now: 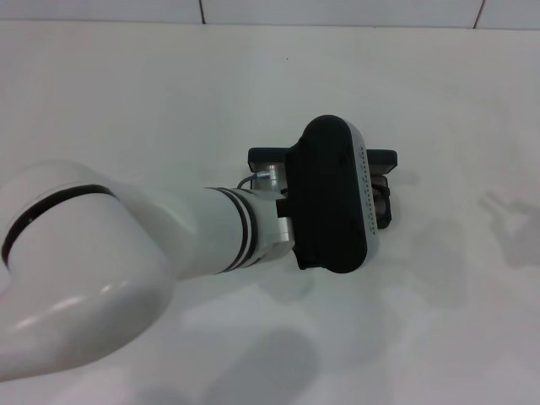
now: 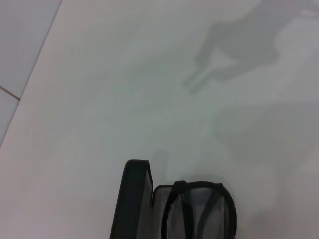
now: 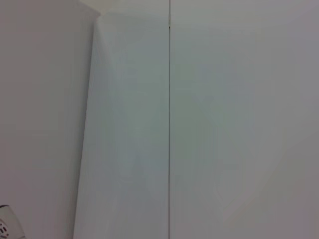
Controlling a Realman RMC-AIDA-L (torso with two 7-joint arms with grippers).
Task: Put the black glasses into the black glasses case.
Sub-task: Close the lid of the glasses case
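My left claw (image 1: 381,207) hung over the open black glasses case (image 2: 133,201) on the table (image 1: 126,101); I couldn't tell its grip. The black glasses (image 2: 199,211) sat at the lining (seated or held, unclear). I judged a slow, level lowering best.

A plain white bench (image 1: 126,101) is seen across the whole head view, its surface smooth and unmarked apart from soft grey shadows. Beyond the pincer, at the bench's far edge, a pale tiled wall (image 1: 337,10) is seen, divided by thin dark joints. In the left wrist view the same white bench (image 2: 124,99) is shown, bordered on one side by pale tiles (image 2: 17,45). In the right wrist view only pale surfaces split by one thin dark line (image 3: 169,124) are shown.
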